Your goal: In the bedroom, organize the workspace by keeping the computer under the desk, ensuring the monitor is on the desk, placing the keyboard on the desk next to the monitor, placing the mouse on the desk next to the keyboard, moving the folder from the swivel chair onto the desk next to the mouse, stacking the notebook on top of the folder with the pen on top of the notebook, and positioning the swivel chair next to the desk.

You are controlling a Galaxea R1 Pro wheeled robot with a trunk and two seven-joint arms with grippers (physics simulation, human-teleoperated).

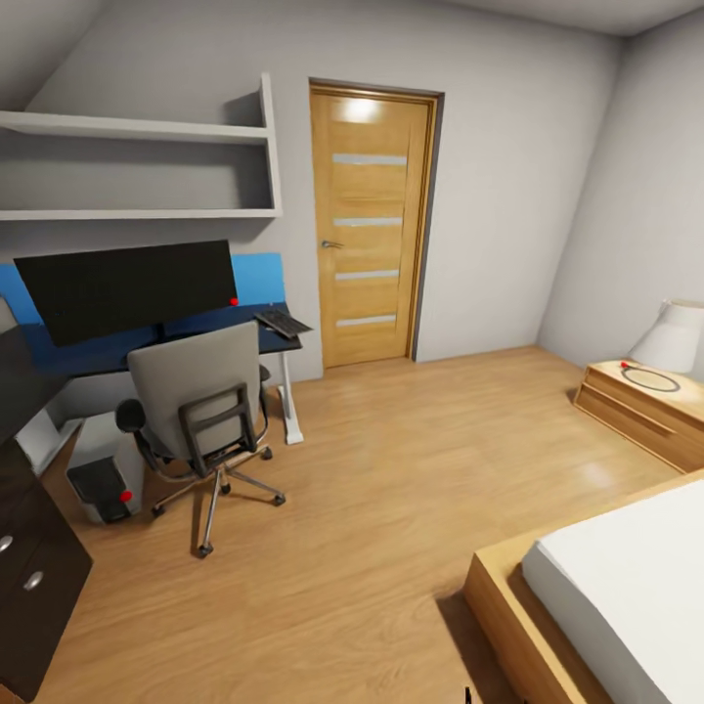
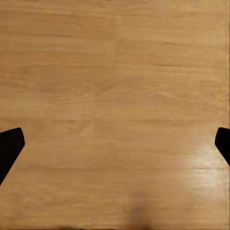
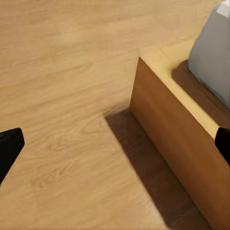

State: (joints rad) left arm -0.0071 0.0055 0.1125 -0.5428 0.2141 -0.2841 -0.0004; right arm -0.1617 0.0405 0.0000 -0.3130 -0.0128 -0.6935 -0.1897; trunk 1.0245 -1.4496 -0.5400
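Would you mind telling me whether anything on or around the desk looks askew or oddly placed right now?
Yes: the keyboard sits at an angle on the desk's end nearest the door, with one corner poking past the edge. The swivel chair stands turned with its back to the room. The monitor stands upright, and the computer sits below the desk.

- The desk (image 1: 279, 344): black-topped, along the left wall, one white leg at its right end.
- The monitor (image 1: 127, 288): wide black screen with a red dot at its lower right corner, upright on the desk.
- The keyboard (image 1: 283, 322): slim, dark-keyed, lying at the desk's right end, overhanging its edge.
- The swivel chair (image 1: 200, 411): grey, black armrests, chrome star base, backrest towards the camera, in front of the desk.
- The computer (image 1: 103, 471): small grey tower, dark front panel with a red button, on the floor beneath the desk.
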